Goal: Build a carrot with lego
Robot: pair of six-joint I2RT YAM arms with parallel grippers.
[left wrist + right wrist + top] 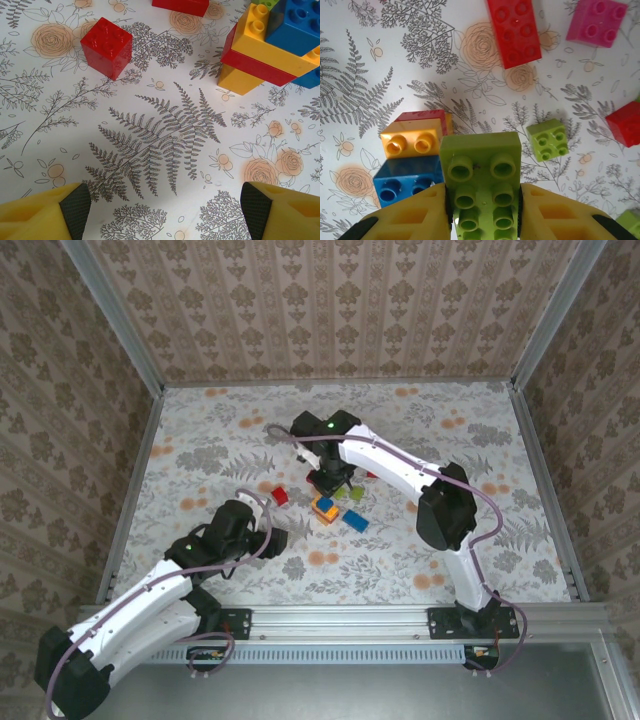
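Green brick (481, 155) clamped in right gripper (482, 202) | beside brick stack (415, 142) | left gripper (165, 207) apart

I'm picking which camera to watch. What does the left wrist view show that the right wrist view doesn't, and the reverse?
Left wrist adds: the open left claw over bare tablecloth. Right wrist adds: the right claw shut on a long green brick, and a pink brick. Shared: the yellow, red and blue stack.
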